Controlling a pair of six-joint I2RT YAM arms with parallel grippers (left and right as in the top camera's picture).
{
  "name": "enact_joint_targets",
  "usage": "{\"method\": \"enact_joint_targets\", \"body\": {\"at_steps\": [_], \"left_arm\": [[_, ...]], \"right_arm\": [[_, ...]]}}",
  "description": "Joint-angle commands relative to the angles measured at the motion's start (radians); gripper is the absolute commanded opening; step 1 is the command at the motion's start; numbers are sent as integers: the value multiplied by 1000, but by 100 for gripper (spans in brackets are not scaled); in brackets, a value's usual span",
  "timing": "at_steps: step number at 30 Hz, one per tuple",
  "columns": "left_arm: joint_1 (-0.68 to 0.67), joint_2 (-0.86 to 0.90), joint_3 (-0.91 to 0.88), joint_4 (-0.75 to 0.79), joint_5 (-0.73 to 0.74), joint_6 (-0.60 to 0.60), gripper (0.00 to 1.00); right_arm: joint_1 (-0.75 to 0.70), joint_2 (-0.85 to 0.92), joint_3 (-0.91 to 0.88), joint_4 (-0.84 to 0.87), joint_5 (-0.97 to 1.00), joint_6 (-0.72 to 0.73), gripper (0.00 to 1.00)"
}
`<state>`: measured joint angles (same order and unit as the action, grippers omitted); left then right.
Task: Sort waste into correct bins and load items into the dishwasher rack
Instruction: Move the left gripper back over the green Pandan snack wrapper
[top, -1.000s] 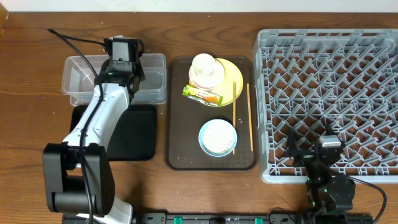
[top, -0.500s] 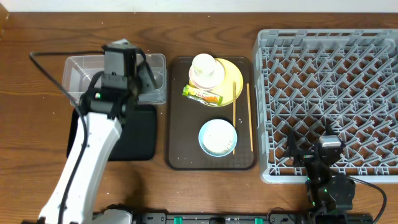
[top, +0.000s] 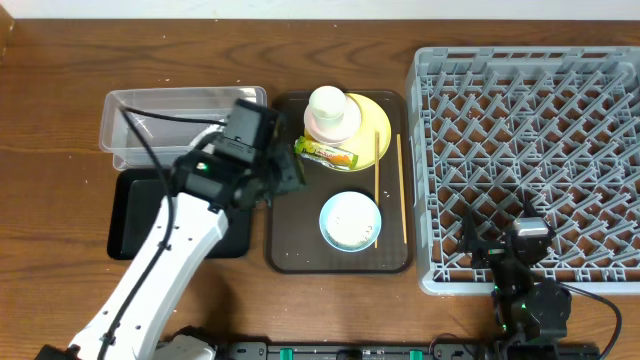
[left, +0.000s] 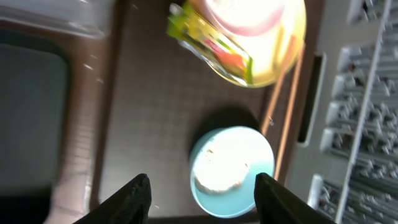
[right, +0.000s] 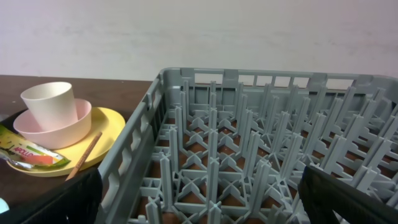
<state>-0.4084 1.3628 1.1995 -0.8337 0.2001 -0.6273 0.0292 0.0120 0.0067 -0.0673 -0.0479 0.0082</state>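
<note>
My left gripper (top: 288, 178) is open and empty, hovering over the left side of the dark-brown tray (top: 290, 235). In the left wrist view its jaws (left: 205, 200) are above the light blue bowl (left: 258, 183), which holds white food scraps (left: 219, 169). The green-and-yellow wrapper (top: 325, 152) lies against the yellow plate (top: 378, 125). The plate carries the pink bowl (top: 330, 128) with the white cup (top: 328, 102) inside it. The chopsticks (top: 402, 190) lie at the tray's right. My right gripper (top: 500, 238) is open and empty over the grey rack's (top: 530, 120) front edge. I cannot make out a tissue.
The clear tub (top: 150, 115) stands at the back left, with the black tray (top: 130, 220) just in front of it, partly under my left arm. The rack fills the right side of the wooden table.
My left arm has swung from above the clear tub to the right and forward, over the brown tray's left side. The right arm has not moved.
</note>
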Motion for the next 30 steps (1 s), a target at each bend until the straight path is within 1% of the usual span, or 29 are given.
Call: {"method": "enact_joint_targets", "body": {"at_steps": [1,7,13,17,19,22,26,29,30], "left_arm": [[-34,16,-4,2,-8,-70,55],[-84,55,-4,14,-36,-147,55],[-108,99,-4,79,-36,-157,54],[-108,117,-4,123,-36,-161,51],[-108,124,-4,125,-36,-191,51],[-109,129,-4,125,-47,-191,49],[-113,130,-4,121,-117,-192,42],[-117,130,-4,120,-143,-195,26],[-117,132,-4,121,-145,-195,22]], "right_arm": [[0,-5,-1,-4,6,13,99],[0,-5,-1,-4,6,13,99],[0,-5,-1,-4,6,14,99],[0,-5,-1,-4,6,13,99],[0,-5,-1,-4,6,14,99],[0,-5,-1,-4,6,13,99],[0,-5,-1,-4,6,13,99],[0,-5,-1,-4,6,13,99],[0,-5,-1,-4,6,14,99]]}}
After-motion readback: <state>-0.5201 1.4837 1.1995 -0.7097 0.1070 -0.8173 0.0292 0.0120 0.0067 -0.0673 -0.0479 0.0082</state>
